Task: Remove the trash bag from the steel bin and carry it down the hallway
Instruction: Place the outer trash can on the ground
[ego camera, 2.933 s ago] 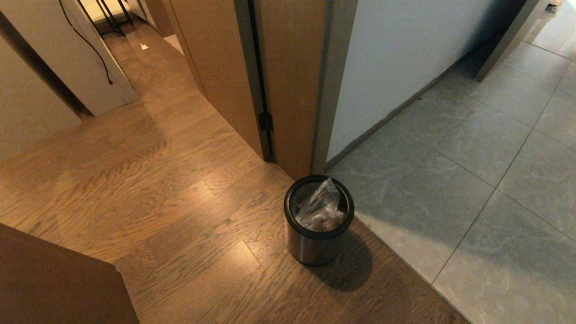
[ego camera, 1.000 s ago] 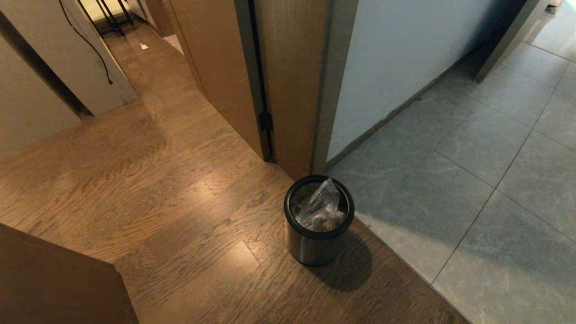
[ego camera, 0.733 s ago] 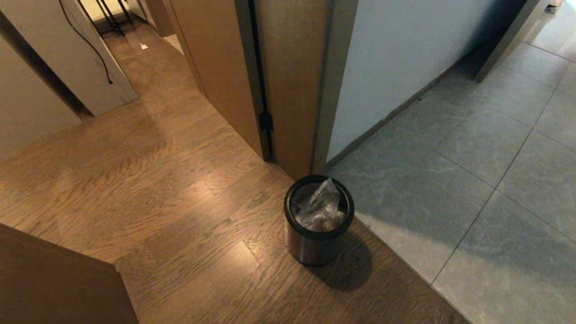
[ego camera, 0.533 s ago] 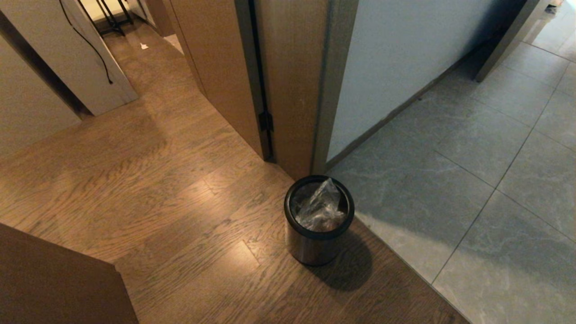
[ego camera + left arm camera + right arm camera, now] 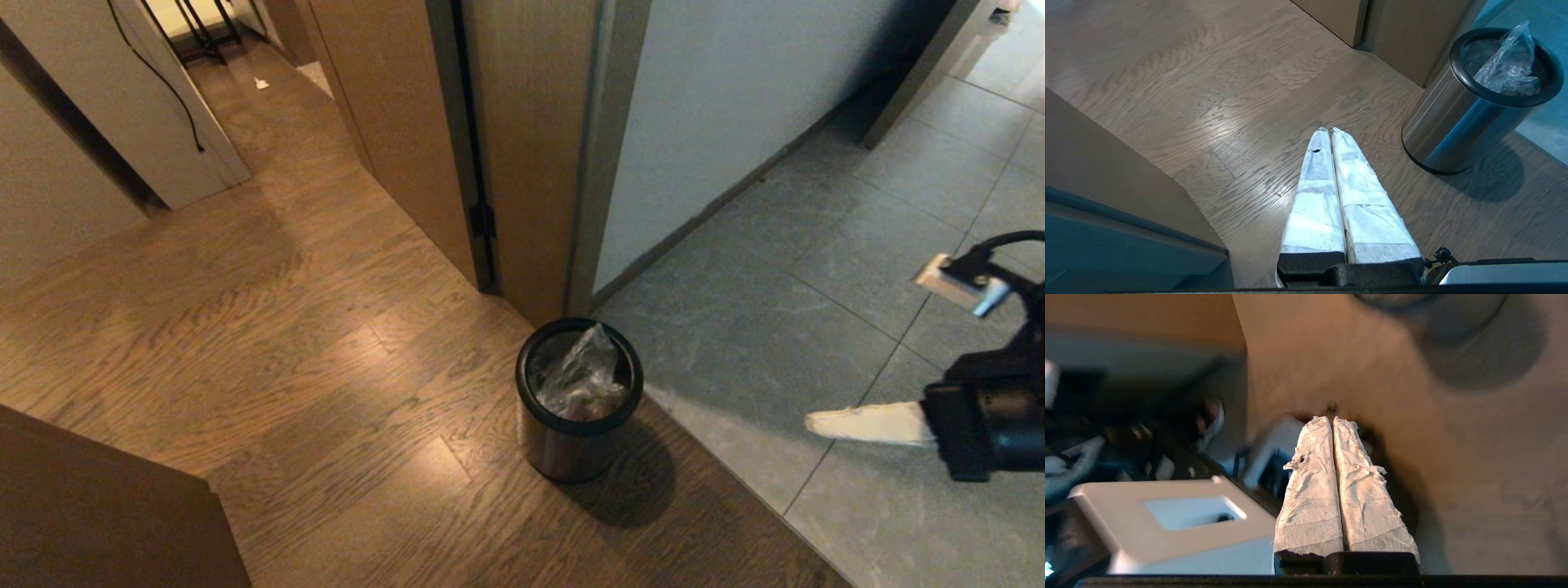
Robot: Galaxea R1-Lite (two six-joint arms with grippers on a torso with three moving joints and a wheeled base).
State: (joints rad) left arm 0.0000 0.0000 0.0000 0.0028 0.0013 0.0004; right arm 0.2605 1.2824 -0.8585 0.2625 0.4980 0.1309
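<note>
The steel bin (image 5: 571, 441) stands on the wood floor by a door-frame corner, black-rimmed, with the clear crinkly trash bag (image 5: 581, 377) poking up inside it. My right gripper (image 5: 812, 423) has come in from the right edge, shut and empty, its white-wrapped fingers pointing left toward the bin, well short of it and over the grey tiles. In the left wrist view my left gripper (image 5: 1328, 131) is shut, empty, low over the wood floor, with the steel bin (image 5: 1466, 126) and the trash bag (image 5: 1506, 65) off to one side. In the right wrist view the right gripper (image 5: 1330, 418) shows closed fingers.
A wooden door and frame (image 5: 522, 155) rise right behind the bin. Grey tile floor (image 5: 816, 286) spreads to the right, wood floor (image 5: 286, 367) to the left. A brown cabinet corner (image 5: 98, 506) fills the lower left. My own white base (image 5: 1180, 522) shows in the right wrist view.
My right arm has swung into the head view from the right edge; before, no arm showed. The bin and bag have not moved.
</note>
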